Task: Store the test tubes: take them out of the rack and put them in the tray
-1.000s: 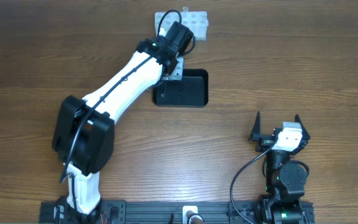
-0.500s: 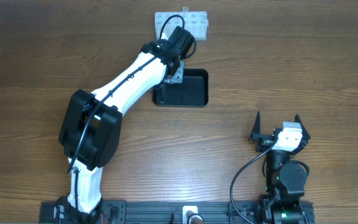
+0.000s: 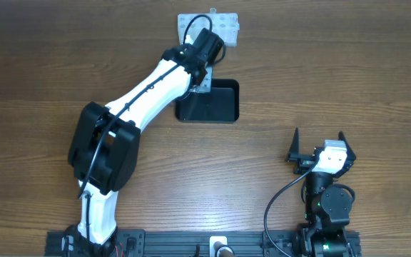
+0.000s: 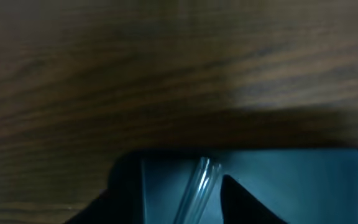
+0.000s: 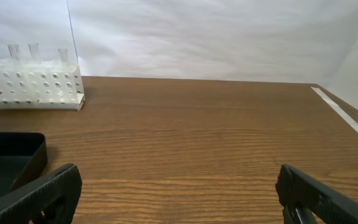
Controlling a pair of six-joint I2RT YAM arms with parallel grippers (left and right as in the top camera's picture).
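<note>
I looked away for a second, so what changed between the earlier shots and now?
The left arm swung slightly rightward by the black tray, then held. The right gripper, open, the tube rack and tray stayed put.

1. No word, number or sign can be read on the white rack [image 5: 33, 87] (its front shows rows of holes, not print).
2. The black tray [image 3: 235, 100] carries no readable label.
3. The wooden table [image 3: 348, 64] bears 0 marks that can be read, just grain.
</note>
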